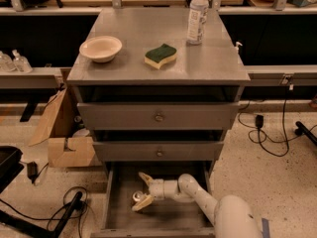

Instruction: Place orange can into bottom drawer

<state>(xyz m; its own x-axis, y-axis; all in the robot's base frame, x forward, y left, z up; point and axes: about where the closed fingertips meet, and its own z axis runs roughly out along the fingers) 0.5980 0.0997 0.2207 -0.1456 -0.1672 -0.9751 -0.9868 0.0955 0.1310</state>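
Grey metal fills most of my view: a cabinet [158,71] with three drawers, seen from above and in front. The bottom drawer [110,202] is pulled out toward me, a deep grey tray. The two drawers above it, the top one [124,117] and the middle one [124,151], are partly open, each with a round knob at its centre.

My arm [198,196] reaches in from the lower right, its white links slanting down into the open tray. The gripper [138,191] sits inside the bottom drawer, left of centre and low over the floor of the tray. Its jaws stand apart: one of the pale fingers [145,178] points up toward the back of the drawer, while the other angles down toward the front.

The orange can [137,198] is in the bottom drawer, between those spread fingers and close against the lower one. I see mostly its silver top, turned toward me. I cannot tell whether it is upright or lying down, nor whether the lower finger actually touches it.

On the cabinet top a shallow cream bowl [100,47] sits at the left and a yellow-and-green sponge [160,55] lies near the middle. A clear water bottle [198,15] stands upright at the back right. A cardboard box [64,145] rests on the speckled floor just left of the cabinet.
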